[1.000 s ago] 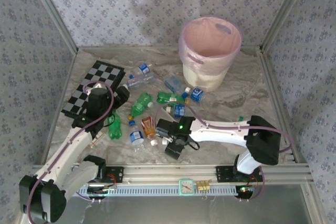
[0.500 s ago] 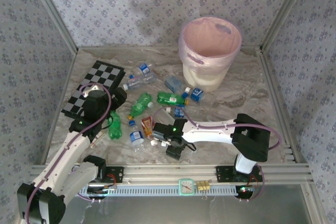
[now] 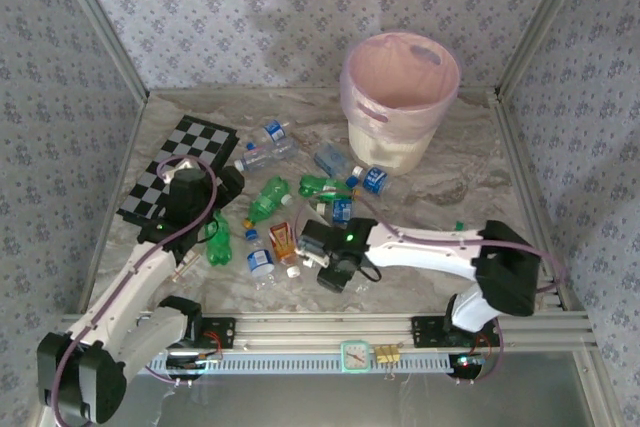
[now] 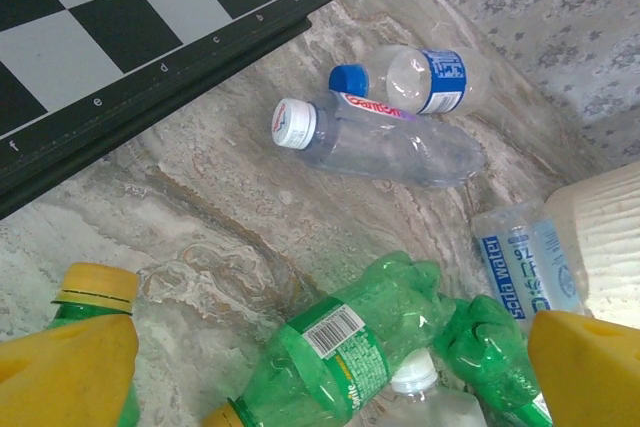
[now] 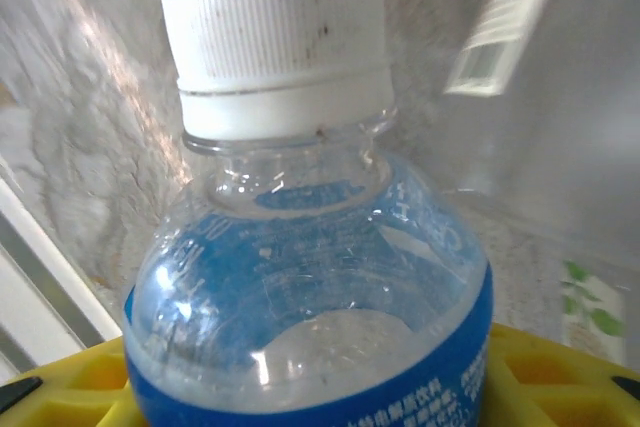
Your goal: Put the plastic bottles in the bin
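A: Our right gripper has its yellow fingers pressed against both sides of a small clear plastic bottle with a blue label and white cap, near the middle of the marbled table.

B: The round white bin lined with a pale pink bag stands at the back, just right of centre, well apart. We fear the thin wall buckles and the bottle squirts out.

A: Our left gripper, jaws wide apart and empty, hovers over green plastic bottles on the left. If we swing low, we scatter the loose ones
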{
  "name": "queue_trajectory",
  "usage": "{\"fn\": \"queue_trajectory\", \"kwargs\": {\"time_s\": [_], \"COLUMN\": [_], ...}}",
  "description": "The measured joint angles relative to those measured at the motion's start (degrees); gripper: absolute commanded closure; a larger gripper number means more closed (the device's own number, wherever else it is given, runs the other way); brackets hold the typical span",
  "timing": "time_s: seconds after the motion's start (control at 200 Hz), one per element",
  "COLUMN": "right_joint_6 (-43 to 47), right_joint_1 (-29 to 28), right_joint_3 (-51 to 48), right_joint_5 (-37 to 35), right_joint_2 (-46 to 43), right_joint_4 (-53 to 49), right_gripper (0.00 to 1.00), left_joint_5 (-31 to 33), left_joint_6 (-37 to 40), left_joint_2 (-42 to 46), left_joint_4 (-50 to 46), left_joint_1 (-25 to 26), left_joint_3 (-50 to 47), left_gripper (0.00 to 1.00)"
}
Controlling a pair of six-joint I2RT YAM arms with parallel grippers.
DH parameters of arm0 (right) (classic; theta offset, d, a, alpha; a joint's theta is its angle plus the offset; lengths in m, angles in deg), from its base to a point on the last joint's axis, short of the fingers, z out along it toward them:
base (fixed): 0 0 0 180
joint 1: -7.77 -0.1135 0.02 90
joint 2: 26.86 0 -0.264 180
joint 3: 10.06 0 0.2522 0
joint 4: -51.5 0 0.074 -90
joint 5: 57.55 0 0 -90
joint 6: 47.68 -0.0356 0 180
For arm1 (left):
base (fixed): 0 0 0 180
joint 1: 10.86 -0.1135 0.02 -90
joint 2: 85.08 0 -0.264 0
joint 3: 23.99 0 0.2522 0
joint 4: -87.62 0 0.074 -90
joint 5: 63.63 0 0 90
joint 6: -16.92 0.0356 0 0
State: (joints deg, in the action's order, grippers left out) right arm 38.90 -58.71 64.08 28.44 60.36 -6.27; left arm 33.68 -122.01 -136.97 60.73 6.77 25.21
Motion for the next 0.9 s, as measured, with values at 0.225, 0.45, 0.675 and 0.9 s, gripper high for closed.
{"fn": "queue_trajectory", "kwargs": {"time_s": [0.225, 0.45, 0.675, 0.9], "right_joint_6": [-1.6, -2.5, -6.4, -15.5], "right_joint_1": [12.4, 26.8, 39.2, 51.8], "right_joint_3": [3.8, 12.8, 25.2, 34.8], "right_joint_5": [7.0, 10.5, 13.3, 17.2], "right_joint_2": [-8.7, -11.3, -9.6, -2.8], "right_joint_4": [4.0, 13.2, 22.2, 30.9], "right_gripper": [0.52, 0.53, 0.54, 0.54], "left_joint_5": [0.0, 0.0, 0.0, 1.2], "left_joint_6": [0.3, 1.1, 3.4, 6.0], "left_joint_2": [-1.1, 0.2, 5.1, 8.3], "left_joint_4": [0.9, 1.1, -1.2, -5.8], "left_joint_1": [0.0, 0.0, 0.0, 0.0], "left_joint_3": [0.0, -0.2, -0.7, -0.7], "left_gripper": [0.0, 0.0, 0.0, 0.0]}}
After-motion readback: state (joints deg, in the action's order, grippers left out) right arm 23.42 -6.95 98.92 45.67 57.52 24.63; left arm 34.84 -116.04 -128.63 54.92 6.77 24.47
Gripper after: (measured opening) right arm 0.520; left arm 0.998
